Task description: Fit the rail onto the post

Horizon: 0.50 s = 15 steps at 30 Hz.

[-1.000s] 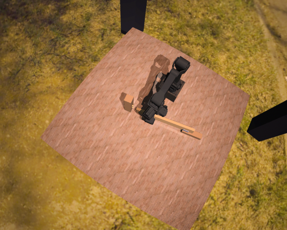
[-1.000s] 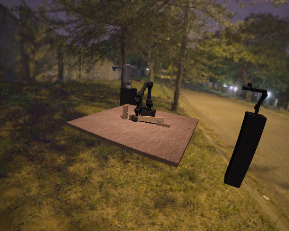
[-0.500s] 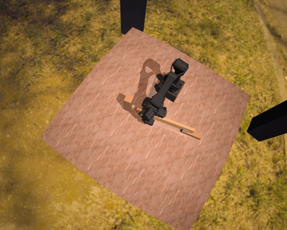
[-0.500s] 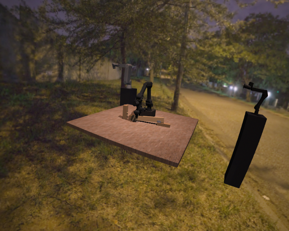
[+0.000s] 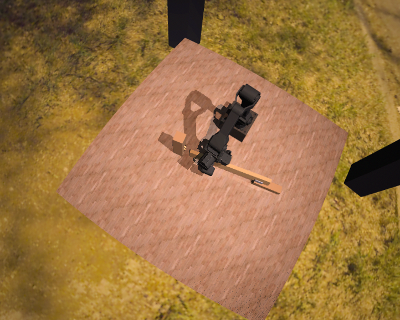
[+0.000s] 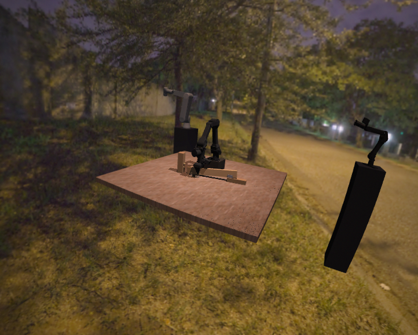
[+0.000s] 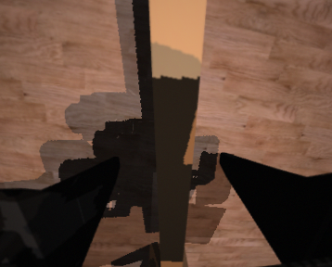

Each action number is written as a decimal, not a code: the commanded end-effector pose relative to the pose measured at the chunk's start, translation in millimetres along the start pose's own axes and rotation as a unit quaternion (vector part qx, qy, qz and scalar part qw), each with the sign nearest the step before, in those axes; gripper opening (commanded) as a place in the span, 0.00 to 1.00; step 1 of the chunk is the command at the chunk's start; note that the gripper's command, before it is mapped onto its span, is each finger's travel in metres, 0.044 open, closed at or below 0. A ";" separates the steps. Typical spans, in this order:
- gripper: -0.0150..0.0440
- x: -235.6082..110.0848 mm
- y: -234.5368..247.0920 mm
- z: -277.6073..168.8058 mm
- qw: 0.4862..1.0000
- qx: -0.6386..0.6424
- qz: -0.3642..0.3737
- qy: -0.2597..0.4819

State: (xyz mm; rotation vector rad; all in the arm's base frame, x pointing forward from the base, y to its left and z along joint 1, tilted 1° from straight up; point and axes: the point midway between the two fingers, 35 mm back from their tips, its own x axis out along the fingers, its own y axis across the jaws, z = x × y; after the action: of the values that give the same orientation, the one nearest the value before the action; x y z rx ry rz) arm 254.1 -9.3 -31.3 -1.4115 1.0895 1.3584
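The long wooden rail [image 5: 246, 173] [image 6: 217, 172] [image 7: 178, 28] lies slanted on the table [image 5: 133, 206] [image 6: 209, 206]. Its far end sits in the bracket [image 5: 257, 181] on the low footboard block [image 5: 273, 188] [image 6: 239, 181]. Its near end points at the short wooden post [image 5: 179, 142] [image 6: 180, 161] and stays a little apart from it. The pegs are too small to make out. My gripper [image 5: 205, 165] [image 6: 194, 171] [image 7: 171, 159] is open and hangs over the rail close to its near end. In the wrist view one finger stands on each side of the rail, not touching it.
The arm's black base [image 5: 245, 127] [image 6: 216, 161] stands on the table behind the rail. Two black camera pillars [image 5: 185, 20] [image 5: 373, 173] [image 6: 352, 216] [image 6: 184, 138] stand off the table's edges. Grass surrounds the table.
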 end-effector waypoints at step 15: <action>0.47 6.9 2.8 1.0 1.000 -0.002 0.002 -0.002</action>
State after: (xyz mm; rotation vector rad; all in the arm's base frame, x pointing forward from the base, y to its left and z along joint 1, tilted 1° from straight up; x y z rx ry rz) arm 251.3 -9.4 -38.0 -1.4086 1.0926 1.3632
